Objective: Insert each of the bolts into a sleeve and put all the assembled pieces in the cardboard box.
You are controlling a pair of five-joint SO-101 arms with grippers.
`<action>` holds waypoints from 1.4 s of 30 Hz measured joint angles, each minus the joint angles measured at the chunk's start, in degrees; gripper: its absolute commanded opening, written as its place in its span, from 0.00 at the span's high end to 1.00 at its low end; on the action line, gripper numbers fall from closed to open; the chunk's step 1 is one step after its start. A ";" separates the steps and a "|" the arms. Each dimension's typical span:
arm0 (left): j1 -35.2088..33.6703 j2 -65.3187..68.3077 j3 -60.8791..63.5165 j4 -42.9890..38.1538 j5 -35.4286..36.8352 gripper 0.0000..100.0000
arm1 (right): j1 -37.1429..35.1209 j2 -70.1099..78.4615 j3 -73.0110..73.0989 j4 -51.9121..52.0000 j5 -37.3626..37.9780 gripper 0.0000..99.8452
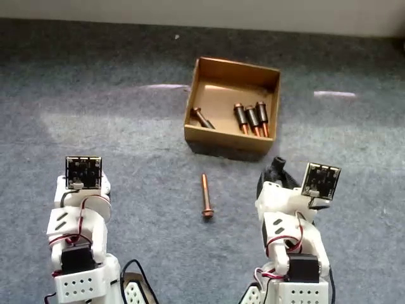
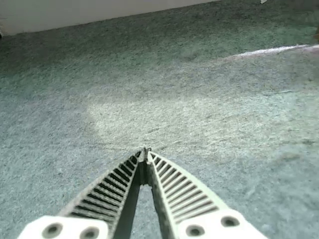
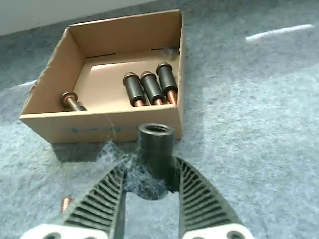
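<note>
Sleeve (image 3: 155,142) clamped in right claw (image 3: 149,172), left claw (image 2: 145,153) pinched together; high view adds the loose bolt (image 1: 205,193).

A cardboard box (image 1: 228,140) sat on grey carpet (image 1: 95,95), holding four assembled pieces (image 1: 253,118). One bare bolt (image 1: 205,195) lay before it, between the left arm (image 1: 79,218) and right arm (image 1: 291,221); the right gripper (image 1: 276,176) clasped a dark sleeve (image 1: 278,166).

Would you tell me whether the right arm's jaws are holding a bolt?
No, the right arm's jaws grip a black sleeve, while the bolt lies loose on the carpet.
</note>
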 measured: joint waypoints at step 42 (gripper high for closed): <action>39.21 59.34 -45.01 25.76 -8.26 0.95 | 2.29 0.00 0.00 0.00 0.00 0.99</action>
